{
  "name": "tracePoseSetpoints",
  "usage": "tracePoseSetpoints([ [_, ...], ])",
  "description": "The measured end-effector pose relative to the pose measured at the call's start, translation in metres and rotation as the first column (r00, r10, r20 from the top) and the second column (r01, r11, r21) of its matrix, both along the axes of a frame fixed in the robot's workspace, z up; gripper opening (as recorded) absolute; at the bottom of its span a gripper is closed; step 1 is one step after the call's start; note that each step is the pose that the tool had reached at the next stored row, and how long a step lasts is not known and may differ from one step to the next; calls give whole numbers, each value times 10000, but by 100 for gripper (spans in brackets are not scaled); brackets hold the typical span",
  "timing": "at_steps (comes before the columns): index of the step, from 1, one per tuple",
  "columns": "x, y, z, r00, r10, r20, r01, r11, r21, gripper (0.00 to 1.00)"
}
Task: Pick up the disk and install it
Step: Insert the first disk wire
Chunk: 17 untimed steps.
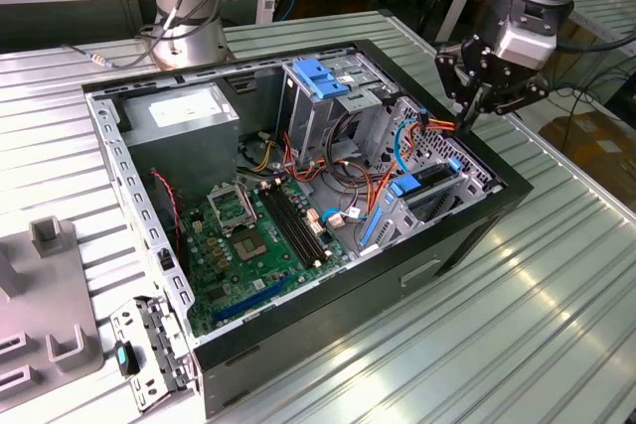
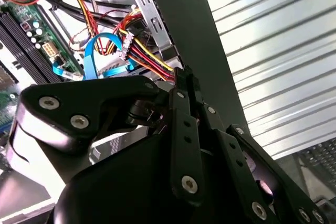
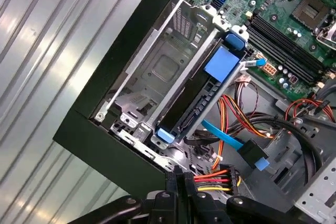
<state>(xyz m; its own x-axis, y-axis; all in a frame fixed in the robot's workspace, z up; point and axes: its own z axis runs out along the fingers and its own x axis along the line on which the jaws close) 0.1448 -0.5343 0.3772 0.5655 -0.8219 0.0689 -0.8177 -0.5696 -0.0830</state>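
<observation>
The disk (image 1: pixel 429 180) lies in the drive bay at the open computer case's edge on the exterior view's right. It is a dark slab with blue bracket ends. In the first wrist view the disk (image 3: pixel 219 64) sits lengthwise inside the grey metal bay (image 3: pixel 163 69). My gripper (image 1: pixel 465 118) hangs just above the case's rim, a little beyond the disk's far end. Its fingers (image 3: pixel 180 176) are nearly shut, with red and yellow cables between them. In the second wrist view the fingertips (image 2: pixel 185 75) grip a bundle of red and yellow cables (image 2: pixel 144 56).
The black case (image 1: pixel 328 345) lies open on a ribbed metal table (image 1: pixel 517 325). Inside are a green motherboard (image 1: pixel 248 235), a power supply (image 1: pixel 184 111) and a tall metal cage with a blue plate (image 1: pixel 323 76). The arm's base (image 1: pixel 189 17) stands behind. A grey fixture (image 1: pixel 50 295) sits at the exterior view's left.
</observation>
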Motion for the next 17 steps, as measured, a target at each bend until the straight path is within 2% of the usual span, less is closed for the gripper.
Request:
tracePoseSetpoints([
  [4,0,0,-4,9982,-600,0,600,9982,-5,16],
  [8,-3,0,-7,9942,-1072,1,1072,9942,-7,16],
  [11,-96,0,-8,9941,-1088,0,1088,9941,-7,16],
  [12,-109,0,-10,9930,-1178,1,1178,9930,-4,16],
  [15,-110,0,-13,9863,-1650,0,1650,9863,-7,16],
  [16,-110,0,-14,9835,-1812,0,1812,9835,-7,16],
  [17,-110,0,-16,9791,-2034,0,2034,9791,-6,16],
])
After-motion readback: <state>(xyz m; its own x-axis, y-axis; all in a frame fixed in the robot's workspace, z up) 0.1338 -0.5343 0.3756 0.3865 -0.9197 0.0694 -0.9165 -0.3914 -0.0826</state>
